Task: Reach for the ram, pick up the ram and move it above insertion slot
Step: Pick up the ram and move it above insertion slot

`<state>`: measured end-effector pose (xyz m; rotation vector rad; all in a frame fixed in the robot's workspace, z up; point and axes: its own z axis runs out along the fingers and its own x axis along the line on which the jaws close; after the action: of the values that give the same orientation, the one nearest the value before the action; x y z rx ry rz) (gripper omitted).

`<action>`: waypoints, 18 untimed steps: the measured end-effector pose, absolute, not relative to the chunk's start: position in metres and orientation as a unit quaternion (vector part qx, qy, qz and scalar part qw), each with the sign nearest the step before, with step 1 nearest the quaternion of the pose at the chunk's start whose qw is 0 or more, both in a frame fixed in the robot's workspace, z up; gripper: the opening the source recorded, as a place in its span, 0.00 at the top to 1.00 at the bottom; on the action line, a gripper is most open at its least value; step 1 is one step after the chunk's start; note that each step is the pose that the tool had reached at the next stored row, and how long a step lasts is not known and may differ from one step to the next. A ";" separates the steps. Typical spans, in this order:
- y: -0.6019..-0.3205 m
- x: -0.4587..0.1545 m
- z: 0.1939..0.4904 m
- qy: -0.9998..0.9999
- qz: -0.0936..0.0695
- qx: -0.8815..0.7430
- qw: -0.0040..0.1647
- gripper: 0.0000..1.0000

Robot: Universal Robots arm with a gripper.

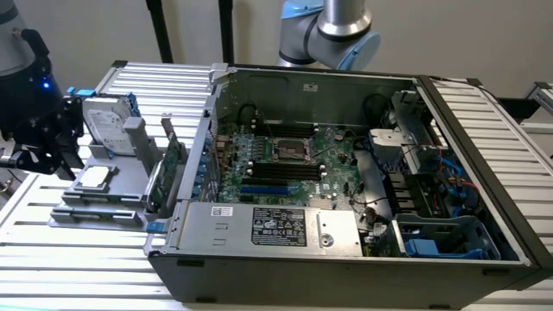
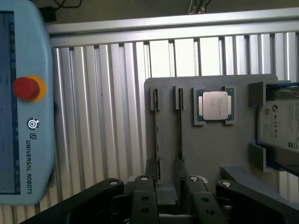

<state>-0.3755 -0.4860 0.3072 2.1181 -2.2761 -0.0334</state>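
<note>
**Ram standing on edge in the holder, end effector open and not on it**

Your ram [image 1: 155,188] [image 2: 180,130] looks to be one of two low, thin green boards standing on edge, side by side, in the grey holder [image 1: 95,214]. The taller board [image 1: 171,162] just beside them, on the exterior view's right, I take for the wider card.

Expect the ram to be light and stiff, but thin and brittle, with smooth faces, small chips and a delicate contact edge seated in the holder. Judging by how it stands, the free upper edge is the place to take hold. Pinch across the two flat faces near the middle of its length, so it hangs level and does not twist. Squeeze gently, because the neighbouring card leaves little room.

The end effector [image 1: 52,159] [image 2: 167,186] has its fingers apart and holds nothing. In the wrist view the ram's edge runs toward the gap between them, without contact.

A processor chip [image 2: 215,105] and a hard drive [image 1: 108,129] share the holder. On the exterior view's right, well apart, the open computer case [image 1: 346,272] shows the insertion slot [image 1: 281,170], one of several parallel black sockets on its board. Everything rests on the slatted surface [image 1: 87,278].
</note>
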 end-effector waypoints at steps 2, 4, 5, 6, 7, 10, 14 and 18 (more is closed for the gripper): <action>-0.486 -0.376 0.304 -0.731 -0.011 0.682 0.016 0.70; -0.486 -0.376 0.300 -0.731 -0.011 0.682 0.016 0.70; -0.486 -0.376 0.298 -0.731 -0.011 0.682 0.016 0.70; -0.486 -0.376 0.296 -0.731 -0.011 0.682 0.016 0.70; -0.486 -0.376 0.294 -0.731 -0.011 0.683 0.016 0.70; -0.486 -0.376 0.289 -0.730 -0.011 0.683 0.016 0.70; -0.486 -0.377 0.282 -0.730 -0.011 0.683 0.016 0.70; -0.486 -0.377 0.275 -0.730 -0.011 0.683 0.016 0.70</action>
<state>-0.3768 -0.4860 0.2745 2.1230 -2.2716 -0.0331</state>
